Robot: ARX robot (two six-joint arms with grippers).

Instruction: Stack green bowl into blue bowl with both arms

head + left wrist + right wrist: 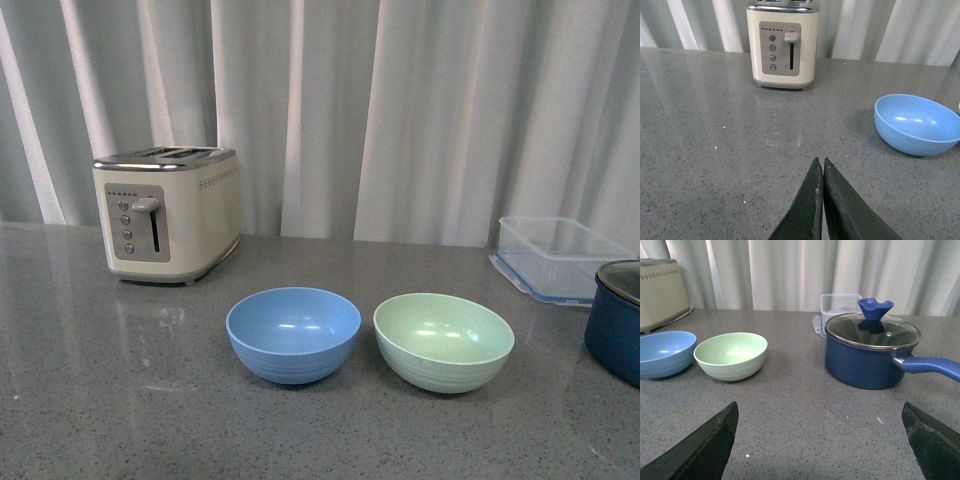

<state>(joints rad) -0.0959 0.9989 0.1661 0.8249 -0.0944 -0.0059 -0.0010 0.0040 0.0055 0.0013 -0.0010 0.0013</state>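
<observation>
The green bowl (443, 345) is sitting upright, mouth facing up, on the grey countertop (120, 400), just right of the blue bowl (293, 338) and narrowly apart from it. The left gripper (820, 164) is hovering pinched closed on nothing; the right gripper (820, 410) is hanging spread wide.

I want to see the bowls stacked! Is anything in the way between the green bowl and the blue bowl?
Nothing visible is. The green bowl sits beside the blue bowl with only a narrow strip of counter between them, and the blue bowl is empty. The navy pot stands on the green bowl's other side.
</observation>
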